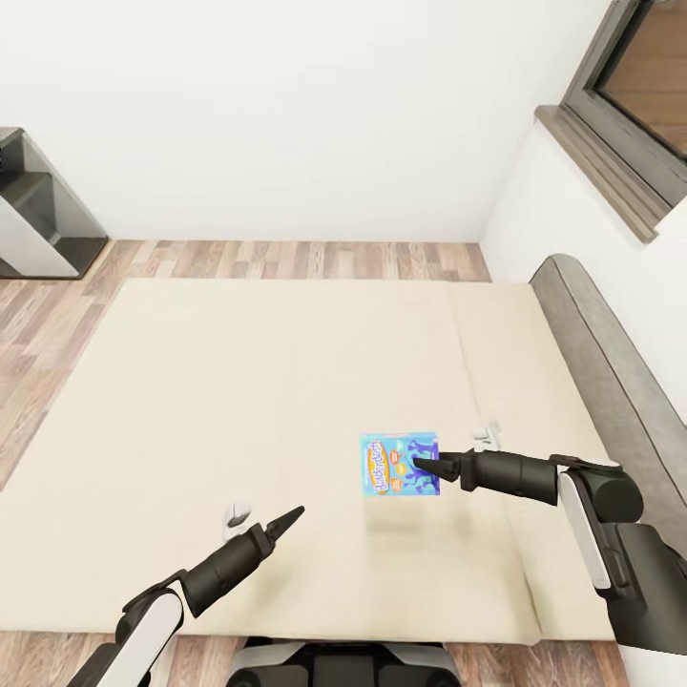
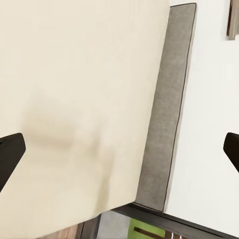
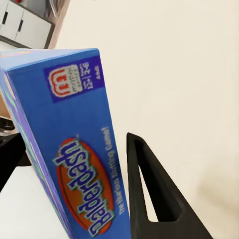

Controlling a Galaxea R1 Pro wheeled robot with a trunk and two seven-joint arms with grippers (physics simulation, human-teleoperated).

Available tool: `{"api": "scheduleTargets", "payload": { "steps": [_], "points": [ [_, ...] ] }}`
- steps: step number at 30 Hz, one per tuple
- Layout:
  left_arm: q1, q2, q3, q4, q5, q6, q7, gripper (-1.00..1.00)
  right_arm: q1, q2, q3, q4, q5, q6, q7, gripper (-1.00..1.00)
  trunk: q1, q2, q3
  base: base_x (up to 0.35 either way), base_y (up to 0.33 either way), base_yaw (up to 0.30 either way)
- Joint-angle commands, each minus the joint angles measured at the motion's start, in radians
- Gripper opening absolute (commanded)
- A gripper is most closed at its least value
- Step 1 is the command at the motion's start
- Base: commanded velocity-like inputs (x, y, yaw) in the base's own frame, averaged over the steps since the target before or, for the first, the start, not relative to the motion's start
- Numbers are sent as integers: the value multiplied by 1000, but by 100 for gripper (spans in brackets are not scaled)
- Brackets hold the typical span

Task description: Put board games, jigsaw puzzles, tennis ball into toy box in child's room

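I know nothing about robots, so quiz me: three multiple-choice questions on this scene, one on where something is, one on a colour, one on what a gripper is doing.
1. Where is the board game?
A. Flat on the floor
B. Held above the bed
C. On a shelf

2. What is its main colour?
A. Blue
B. Red
C. Black

3. What state is the left gripper in?
A. Shut on a ball
B. Shut on the board game
C. Open and empty

Answers:
1 B: the right gripper holds the board game over the beige bed.
2 A: the cover is mostly blue.
3 C: the left gripper has its fingertips far apart with nothing between them.
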Motion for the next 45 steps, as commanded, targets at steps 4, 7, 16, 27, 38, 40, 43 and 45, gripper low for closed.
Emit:
{"api": "scheduleTargets", "payload": {
  "steps": [4,7,16,27,38,40,43,45],
  "points": [
    [-1,1,-1,0,11,6,1,100,-1,1,0,0,-7,8,2,-100,1,-1,5,0,0,0],
    [-1,1,-1,0,10,6,1,100,-1,1,1,0,-7,8,2,-100,1,-1,10,0,0,0],
    [-1,1,-1,0,8,6,1,100,-1,0,0,0,-7,9,2,-100,1,-1,25,0,0,0],
    [-1,1,-1,2,8,6,1,100,0,-3,-3,0,-8,12,2,-100,1,-1,43,0,0,0],
    [-2,-5,-3,3,6,6,1,100,-1,-6,-6,0,-10,14,3,-100,1,-1,61,0,0,0],
    [-2,-8,-2,4,5,6,1,100,-1,-6,-6,0,-10,14,3,-100,1,-1,64,0,0,0],
    [-2,-17,0,11,3,6,1,100,-1,-6,-6,0,-11,14,3,-100,1,-1,69,0,0,0],
    [-3,-21,-1,16,2,6,1,100,-1,-6,-6,0,-11,14,3,-100,1,-1,72,0,0,0]
  ]
}}
